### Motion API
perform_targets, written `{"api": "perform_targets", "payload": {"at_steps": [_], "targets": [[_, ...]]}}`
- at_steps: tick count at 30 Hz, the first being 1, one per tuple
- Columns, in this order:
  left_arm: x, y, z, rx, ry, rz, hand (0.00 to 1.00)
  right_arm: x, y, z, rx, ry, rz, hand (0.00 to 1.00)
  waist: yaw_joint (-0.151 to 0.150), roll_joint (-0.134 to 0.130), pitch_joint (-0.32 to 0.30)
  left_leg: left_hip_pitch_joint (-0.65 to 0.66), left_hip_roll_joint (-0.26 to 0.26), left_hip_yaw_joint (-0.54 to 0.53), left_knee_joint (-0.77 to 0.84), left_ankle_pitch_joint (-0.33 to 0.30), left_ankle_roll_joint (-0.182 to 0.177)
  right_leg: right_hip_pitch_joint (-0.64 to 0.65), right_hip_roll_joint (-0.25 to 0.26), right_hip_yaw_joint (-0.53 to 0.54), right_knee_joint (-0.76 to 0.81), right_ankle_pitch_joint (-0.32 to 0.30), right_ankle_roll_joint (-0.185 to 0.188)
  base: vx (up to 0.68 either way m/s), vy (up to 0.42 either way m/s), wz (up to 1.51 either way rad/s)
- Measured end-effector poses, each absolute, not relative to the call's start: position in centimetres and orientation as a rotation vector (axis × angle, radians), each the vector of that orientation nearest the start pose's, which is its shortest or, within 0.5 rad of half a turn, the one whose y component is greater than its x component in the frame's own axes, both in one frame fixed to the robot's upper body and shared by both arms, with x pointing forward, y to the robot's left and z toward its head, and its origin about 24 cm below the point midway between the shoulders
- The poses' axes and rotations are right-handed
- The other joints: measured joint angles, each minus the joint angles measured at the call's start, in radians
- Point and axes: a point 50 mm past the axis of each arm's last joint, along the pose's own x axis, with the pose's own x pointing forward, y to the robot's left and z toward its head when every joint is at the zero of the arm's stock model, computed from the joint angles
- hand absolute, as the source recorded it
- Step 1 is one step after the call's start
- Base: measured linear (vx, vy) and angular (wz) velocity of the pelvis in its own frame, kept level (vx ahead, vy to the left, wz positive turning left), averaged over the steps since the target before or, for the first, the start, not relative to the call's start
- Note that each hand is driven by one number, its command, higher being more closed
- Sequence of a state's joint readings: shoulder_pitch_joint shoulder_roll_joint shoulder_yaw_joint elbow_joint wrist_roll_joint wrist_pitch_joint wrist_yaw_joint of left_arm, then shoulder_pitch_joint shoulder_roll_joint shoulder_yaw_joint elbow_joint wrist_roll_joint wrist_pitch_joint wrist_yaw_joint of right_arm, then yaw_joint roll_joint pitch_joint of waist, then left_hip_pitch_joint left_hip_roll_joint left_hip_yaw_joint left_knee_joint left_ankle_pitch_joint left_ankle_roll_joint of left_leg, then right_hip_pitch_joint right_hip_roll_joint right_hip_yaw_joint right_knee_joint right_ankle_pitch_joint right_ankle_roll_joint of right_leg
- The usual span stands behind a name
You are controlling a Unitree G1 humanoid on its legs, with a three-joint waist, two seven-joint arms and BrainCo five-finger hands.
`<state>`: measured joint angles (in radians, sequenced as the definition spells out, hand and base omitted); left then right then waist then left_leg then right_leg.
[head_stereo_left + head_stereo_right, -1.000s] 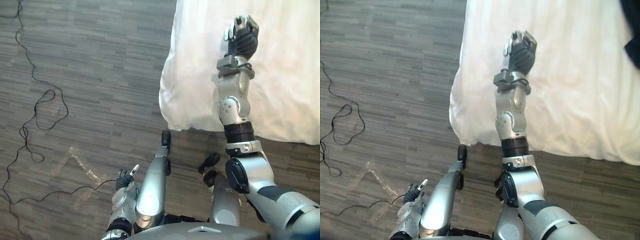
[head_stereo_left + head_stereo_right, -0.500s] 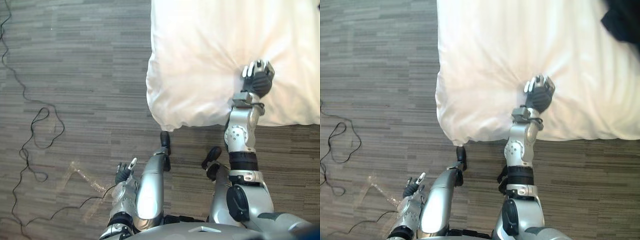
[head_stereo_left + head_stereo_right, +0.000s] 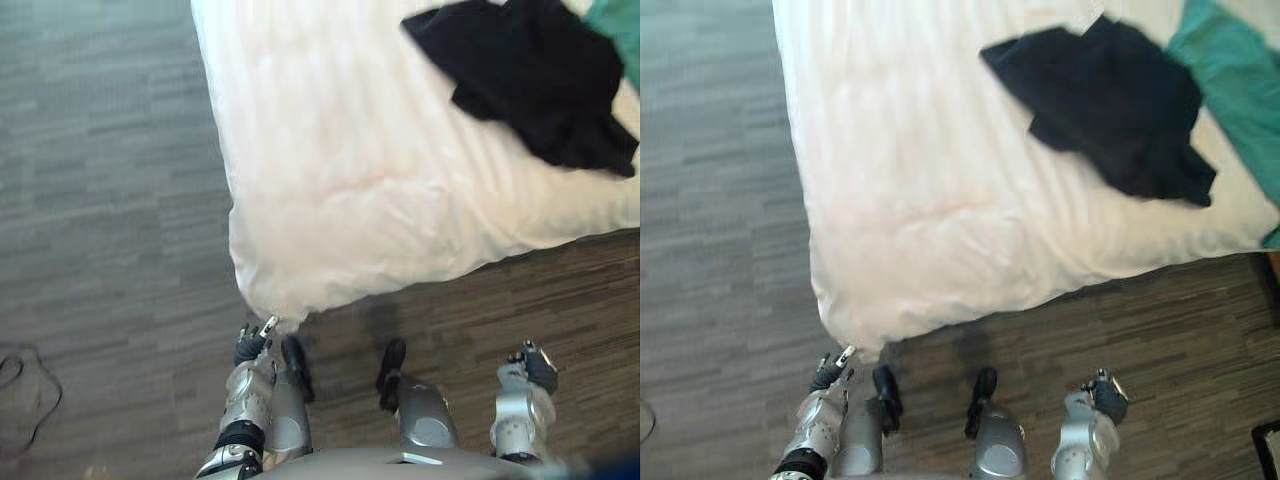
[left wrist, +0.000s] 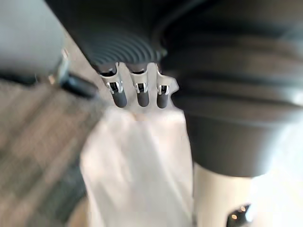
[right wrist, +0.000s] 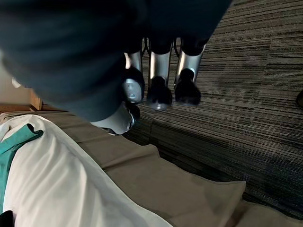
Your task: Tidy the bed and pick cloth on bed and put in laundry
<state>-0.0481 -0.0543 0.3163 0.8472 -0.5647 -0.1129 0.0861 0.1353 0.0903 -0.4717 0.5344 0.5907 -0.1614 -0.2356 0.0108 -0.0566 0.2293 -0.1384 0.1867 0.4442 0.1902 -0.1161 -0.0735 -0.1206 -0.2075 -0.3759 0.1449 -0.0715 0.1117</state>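
The left hand hangs low by the bed's corner, its fingers loose and nearly straight, touching nothing. The right hand hangs over the floor of grey streaked planks, fingers curled inward, clasping nothing. On the bed, whose puffy white cover is softly creased, a crumpled black cloth lies beside a smooth teal cloth.
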Motion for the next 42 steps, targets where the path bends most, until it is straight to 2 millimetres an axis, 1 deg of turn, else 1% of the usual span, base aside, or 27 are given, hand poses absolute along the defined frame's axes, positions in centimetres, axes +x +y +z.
{"api": "perform_targets", "payload": {"at_steps": [4,6,10,12,13,14,15,16,18,20,22,25,27,28,29,30,31,32,34,35,36,37,38,39,40,41,42], "targets": [[15.4,18.6,-13.2,-0.627,0.706,0.614,0.0,11.9,-22.8,-12.2,0.563,0.628,-0.894,0.0,0.0,0.018,-0.065,0.07,-0.008,0.008,-0.037,0.006,-0.01,0.072,0.003,-0.027,-0.024,0.0,0.0,0.14,-0.007,0.06],[14.0,18.8,-13.8,-0.588,0.755,0.616,0.0,10.7,-21.5,-13.6,0.514,0.759,-0.823,0.0,0.004,0.026,-0.087,0.11,-0.015,0.009,-0.059,0.008,-0.013,0.11,0.004,-0.027,-0.04,0.0,0.0,0.09,0.022,0.04],[12.3,19.1,-14.5,-0.528,0.823,0.601,0.0,9.7,-19.6,-15.0,0.408,0.913,-0.664,0.0,0.007,0.025,-0.096,0.143,-0.015,0.002,-0.068,0.01,-0.016,0.129,0.016,-0.002,-0.051,0.012,-0.013,0.04,0.003,-0.14],[12.0,19.7,-14.5,-0.497,0.826,0.605,0.0,10.0,-19.2,-15.4,0.333,0.964,-0.575,0.0,0.011,0.018,-0.096,0.115,-0.015,-0.133,0.021,0.004,-0.008,0.123,0.034,0.064,-0.073,0.047,-0.022,0.02,-0.051,-0.7],[11.8,20.1,-14.6,-0.475,0.834,0.603,0.0,10.7,-19.3,-15.3,0.258,0.97,-0.509,0.0,0.03,0.017,-0.094,0.075,-0.014,-0.25,0.141,-0.012,0.016,0.108,0.042,0.141,-0.073,0.075,-0.03,0.04,-0.016,-1.82],[11.0,20.1,-15.0,-0.456,0.866,0.598,0.0,11.5,-19.7,-15.1,0.179,0.968,-0.452,0.0,0.061,0.03,-0.098,0.055,-0.041,-0.453,0.171,-0.103,-0.008,0.088,0.051,0.23,-0.073,0.101,-0.031,0.04,0.042,-1.93],[10.7,19.9,-15.1,-0.448,0.884,0.59,0.0,11.8,-20.1,-15.0,0.157,0.964,-0.446,0.0,0.058,0.049,-0.101,0.058,-0.048,-0.509,0.141,-0.114,-0.01,0.086,0.063,0.254,-0.076,0.1,-0.031,0.02,0.155,-1.9],[10.2,19.3,-15.5,-0.442,0.92,0.575,0.0,12.1,-21.1,-14.8,0.124,0.954,-0.454,0.0,0.051,0.088,-0.107,0.1,-0.038,-0.533,0.091,-0.146,-0.031,0.08,0.082,0.281,-0.082,0.095,-0.022,0.01,0.126,-1.01],[10.7,19.1,-15.4,-0.407,0.926,0.533,0.0,12.4,-21.5,-14.6,0.114,0.944,-0.456,0.0,0.027,0.077,-0.101,0.108,-0.062,-0.518,0.073,-0.148,-0.033,0.073,0.059,0.284,-0.093,0.096,-0.012,-0.05,0.111,-0.55],[11.2,19.7,-15.3,-0.335,0.932,0.486,0.0,11.3,-21.3,-15.1,0.125,0.983,-0.466,0.0,0.004,0.056,-0.096,0.132,-0.096,-0.481,0.048,-0.14,-0.02,0.054,0.033,0.319,-0.086,0.111,0.011,-0.13,0.137,-0.36],[11.2,19.8,-15.3,-0.322,0.938,0.477,0.0,10.6,-21.2,-15.3,0.131,1.006,-0.476,0.0,0.003,0.047,-0.096,0.164,-0.109,-0.446,0.011,-0.13,-0.006,0.035,0.024,0.357,-0.068,0.113,0.014,-0.15,0.069,-0.59],[11.6,19.6,-15.3,-0.323,0.935,0.477,0.0,10.5,-21.1,-15.3,0.132,1.011,-0.478,0.0,0.003,0.036,-0.089,0.186,-0.124,-0.374,-0.035,-0.118,0.012,-0.025,0.016,0.414,-0.036,0.125,0.033,-0.17,0.001,-0.66],[11.5,19.5,-15.3,-0.327,0.938,0.48,0.0,10.4,-20.4,-15.5,0.143,1.025,-0.471,0.0,0.002,0.027,-0.082,0.189,-0.123,-0.329,-0.028,-0.117,0.012,-0.052,0.015,0.413,-0.02,0.14,0.042,-0.27,-0.06,-0.69],[11.7,19.5,-15.2,-0.332,0.931,0.484,0.0,10.5,-20.0,-15.5,0.152,1.022,-0.47,0.0,0.001,0.021,-0.076,0.188,-0.118,-0.29,-0.027,-0.117,0.014,-0.066,0.022,0.4,-0.029,0.171,0.042,-0.27,-0.059,-0.87],[11.8,19.5,-15.2,-0.341,0.928,0.491,0.0,10.8,-19.6,-15.4,0.151,1.016,-0.458,0.0,0.009,0.04,-0.07,0.184,-0.091,-0.238,-0.036,-0.11,0.024,-0.071,0.037,0.372,-0.069,0.203,0.017,-0.28,-0.096,-1.12],[11.6,19.6,-15.3,-0.357,0.928,0.513,0.0,11.3,-19.8,-15.2,0.144,0.997,-0.455,0.0,0.012,0.043,-0.066,0.182,-0.073,-0.202,-0.029,-0.107,0.018,-0.116,0.039,0.297,0.065,0.127,-0.035,-0.19,-0.091,-0.98],[11.6,19.6,-15.3,-0.363,0.926,0.52,0.0,11.5,-19.9,-15.1,0.141,0.987,-0.457,0.0,0.007,0.043,-0.065,0.181,-0.061,-0.189,-0.028,-0.104,0.013,-0.143,0.038,0.263,0.174,0.068,-0.062,-0.18,-0.163,-0.84],[11.2,19.9,-15.3,-0.352,0.932,0.528,0.0,11.2,-20.1,-15.0,0.134,0.982,-0.465,0.0,-0.003,0.041,-0.062,0.192,-0.042,-0.158,-0.033,-0.095,-0.003,-0.147,0.026,0.206,0.32,-0.037,-0.078,-0.09,-0.138,-0.67],[11.0,20.4,-15.3,-0.354,0.93,0.554,0.0,10.6,-20.0,-15.3,0.127,1.004,-0.465,0.0,0.004,0.016,-0.075,0.193,-0.033,-0.109,-0.028,-0.093,-0.023,-0.139,0.023,0.183,0.315,-0.108,-0.062,-0.03,-0.185,-0.91],[10.9,20.9,-15.3,-0.353,0.932,0.58,0.0,10.7,-19.8,-15.3,0.13,1.005,-0.462,0.0,0.003,0.013,-0.071,0.192,-0.033,-0.1,-0.021,-0.103,-0.027,-0.14,0.058,0.183,0.261,-0.104,-0.079,-0.03,-0.19,-1.14],[10.9,20.8,-15.3,-0.354,0.94,0.58,0.0,11.0,-20.3,-15.2,0.12,0.998,-0.469,0.0,0.001,0.028,-0.07,0.176,-0.052,-0.118,-0.055,-0.115,-0.01,-0.116,0.115,0.226,0.125,-0.037,-0.075,-0.05,-0.106,-1.04],[10.3,20.7,-15.5,-0.357,0.957,0.582,0.0,11.3,-20.6,-15.1,0.111,0.998,-0.471,0.0,0.019,0.058,-0.079,0.17,-0.067,-0.132,-0.096,-0.108,0.006,-0.093,0.129,0.198,0.033,-0.034,-0.073,-0.02,-0.029,-1.42],[10.3,20.7,-15.6,-0.351,0.96,0.579,0.0,11.6,-21.4,-15.0,0.095,0.994,-0.491,0.0,0.019,0.072,-0.069,0.197,-0.079,-0.119,-0.147,-0.038,0.025,-0.123,0.068,0.089,0.225,-0.079,-0.13,0.05,0.04,-1.07],[10.2,21.0,-15.6,-0.341,0.964,0.584,0.0,11.6,-21.2,-15.0,0.098,0.997,-0.487,0.0,0.015,0.053,-0.07,0.202,-0.092,-0.114,-0.148,-0.037,0.022,-0.106,0.041,0.077,0.236,-0.081,-0.121,0.11,-0.025,-0.99],[10.0,21.9,-15.5,-0.318,0.979,0.593,0.0,11.6,-20.8,-15.2,0.104,1.009,-0.478,0.0,0.002,0.04,-0.056,0.203,-0.094,-0.093,-0.128,-0.044,0.014,-0.089,0.04,0.087,0.199,-0.098,-0.083,0.06,-0.13,-0.49],[10.0,21.8,-15.6,-0.321,0.981,0.592,0.0,11.6,-20.8,-15.2,0.1,1.009,-0.48,0.0,0.004,0.044,-0.06,0.185,-0.072,-0.072,-0.098,-0.039,0.015,-0.076,0.081,0.094,0.122,-0.057,-0.089,0.02,-0.146,-0.7],[10.0,21.9,-15.6,-0.319,0.981,0.594,0.0,11.8,-20.8,-15.1,0.097,1.007,-0.477,0.0,0.01,0.049,-0.061,0.185,-0.06,-0.056,-0.09,-0.039,0.015,-0.064,0.096,0.106,0.08,-0.035,-0.097,0.02,-0.094,-0.86]]}}
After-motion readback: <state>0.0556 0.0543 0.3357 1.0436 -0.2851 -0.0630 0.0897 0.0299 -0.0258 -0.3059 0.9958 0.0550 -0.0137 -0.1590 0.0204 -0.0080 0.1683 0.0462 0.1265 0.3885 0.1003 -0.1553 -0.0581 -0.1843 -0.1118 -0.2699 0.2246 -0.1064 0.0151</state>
